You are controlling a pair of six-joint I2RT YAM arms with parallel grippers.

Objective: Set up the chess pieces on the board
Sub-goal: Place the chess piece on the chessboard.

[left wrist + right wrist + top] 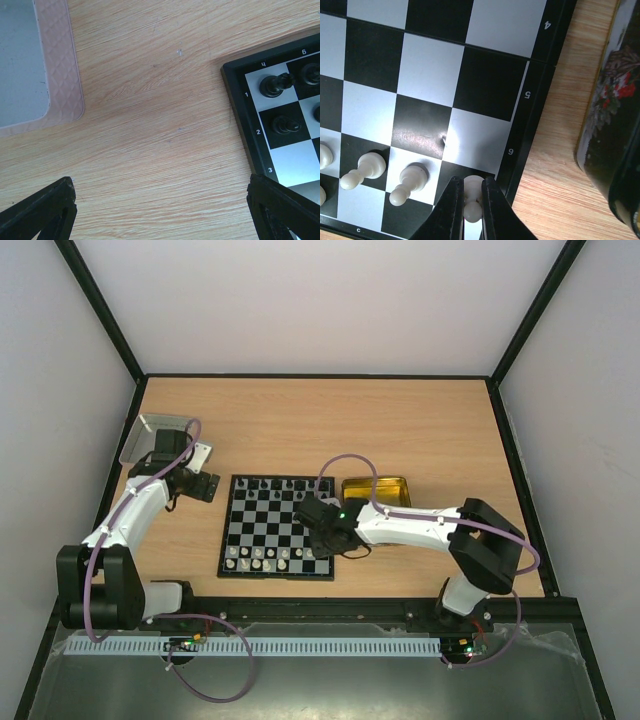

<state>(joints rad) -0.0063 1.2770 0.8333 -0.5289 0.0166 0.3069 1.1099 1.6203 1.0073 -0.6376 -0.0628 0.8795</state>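
Note:
The board (276,524) lies near the table's front edge, left of the middle. Black chess pieces (275,485) line its far rows and white ones (262,559) its near rows. My right gripper (472,200) is shut on a white pawn (473,211) that stands on a square by the board's (430,65) right border. More white pawns (411,180) stand to its left. My left gripper (162,200) hangs open over bare wood just left of the board's corner (245,115). Two black pieces (275,85) stand on that corner's squares.
A gold tin tray (375,490) sits just right of the board, and its dark printed side (612,115) shows in the right wrist view. A silver-grey lid (150,437) lies at the far left, its rim (60,70) close to my left gripper.

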